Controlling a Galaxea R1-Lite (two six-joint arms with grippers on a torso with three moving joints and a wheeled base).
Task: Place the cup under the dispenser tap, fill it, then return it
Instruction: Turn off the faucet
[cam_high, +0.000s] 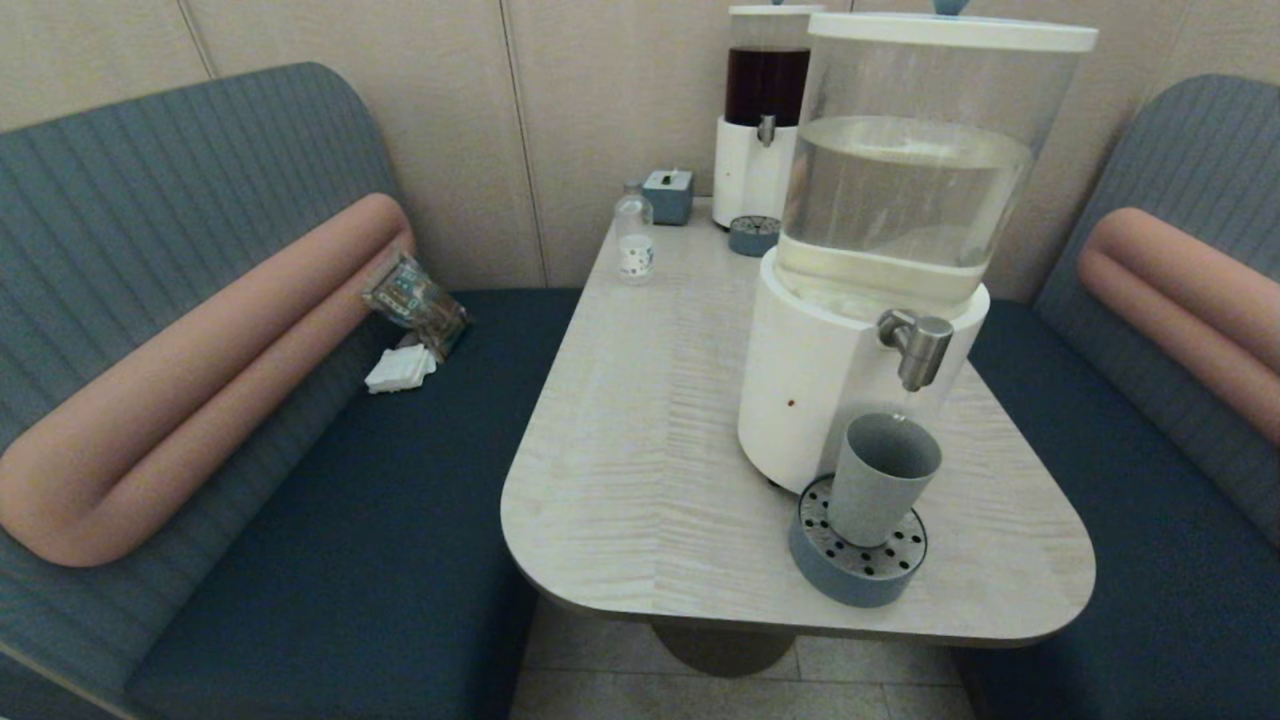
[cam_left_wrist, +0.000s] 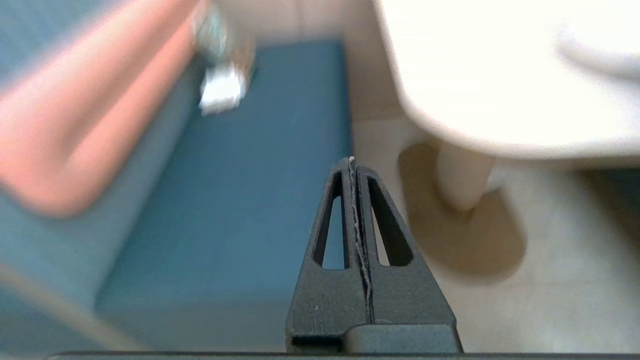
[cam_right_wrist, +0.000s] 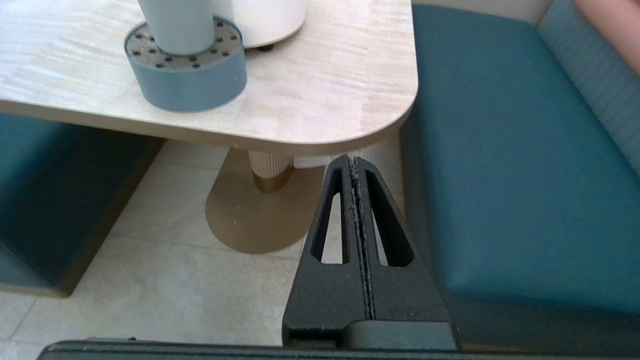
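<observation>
On the pale wood-grain surface (cam_high: 640, 430), near its front right corner, I see the small matte grey-blue tapered cup (cam_high: 882, 478) standing upright on the round blue drip tray with a perforated top (cam_high: 856, 557). It sits right under the short brushed-metal dispenser tap (cam_high: 917, 346) that juts from the big clear-tank dispenser with the white base (cam_high: 860, 300), its mouth lined up beneath the nozzle so any flow drops straight in and spills land in the tray. I cannot tell whether water is running or how full the cup is.

Neither arm shows in the head view. My left claw (cam_left_wrist: 353, 162) hangs low off the surface's front edge, above the floor and the dark blue bench seat (cam_left_wrist: 225, 210), its two fingers pressed together and holding nothing. My right claw (cam_right_wrist: 354, 161) is also low, just below the surface's rounded corner, fingers likewise pressed together and empty. I judge both are kept back to leave the cup free while it fills; fetching it back is not yet done.
</observation>
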